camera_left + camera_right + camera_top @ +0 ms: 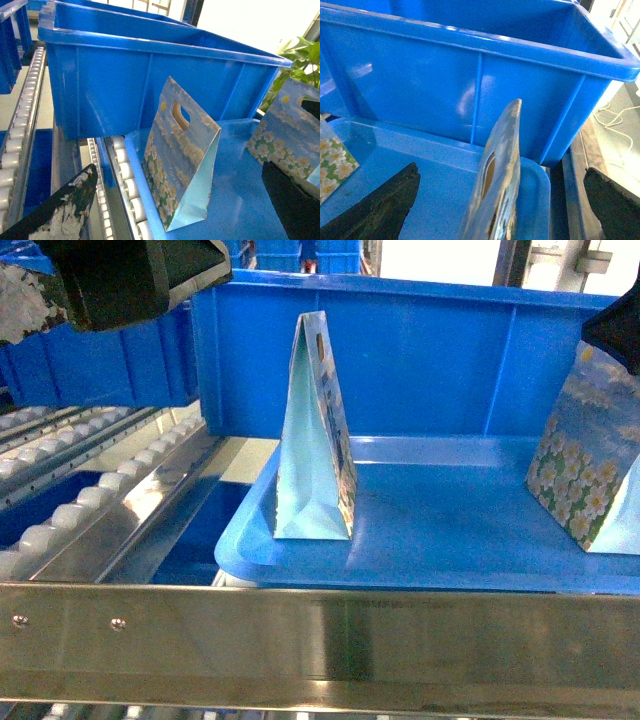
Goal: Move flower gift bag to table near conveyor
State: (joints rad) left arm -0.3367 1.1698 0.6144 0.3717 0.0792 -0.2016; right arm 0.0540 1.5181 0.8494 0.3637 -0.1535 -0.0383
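Two flower gift bags stand upright on a blue tray [450, 530]. One flower gift bag [315, 430] [180, 155] is near the tray's left edge. It shows between the wide-apart fingers of my left gripper [178, 167] [130, 280], which is open and not touching it. The other flower gift bag [590, 470] [287, 135] stands at the right. It appears edge-on [500, 170] between the fingers of my right gripper [501, 169] [615, 330], open and clear of it on both sides. The conveyor [90, 490] [20, 130] runs along the left. The table is out of view.
A deep blue bin [400, 350] [470, 65] stands right behind the tray. A shiny steel rail [320, 630] crosses the front of the head view. More blue bins sit at the far left [60, 370]. A green plant [305, 55] is at the right.
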